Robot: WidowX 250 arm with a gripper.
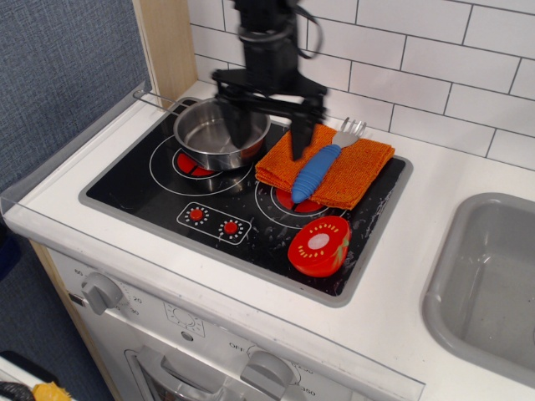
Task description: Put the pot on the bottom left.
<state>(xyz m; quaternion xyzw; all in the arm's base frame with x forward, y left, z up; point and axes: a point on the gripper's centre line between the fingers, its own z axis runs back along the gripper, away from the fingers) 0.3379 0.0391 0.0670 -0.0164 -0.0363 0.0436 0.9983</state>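
- In the only view, observation.image, the small round pot of shiny stainless steel (pixel 219 134) is seen on the rear left burner ring of the black glass stove top (pixel 150 185), which is set into the white table (pixel 418 276).
- The thin wire handle of the pot is directed to the back left, toward the wooden side panel (pixel 163 46).
- The black pincer (pixel 267 129) of the robot arm is held above the right edge of the pot, with its jaws spread wide apart and nothing gripped between them.
- One finger (pixel 236 121) is seen over the inside of the pot, and the other finger (pixel 299 134) is seen over the left edge of the orange folded cloth (pixel 347 171); whether the pot is touched cannot be told, as the pincer is a little blurred.
- The fork with a blue ribbed handle and a grey head (pixel 322 163) is laid across the orange cloth, on the rear right burner.
- The red toy tomato slice (pixel 319 246) is placed on the front right part of the stove top, near the cloth but apart from it.
- The front left part of the stove top is seen bare but for two small red control marks (pixel 212 220).
- The large grey sink basin (pixel 493 280) is found at the right, well apart from the stove.
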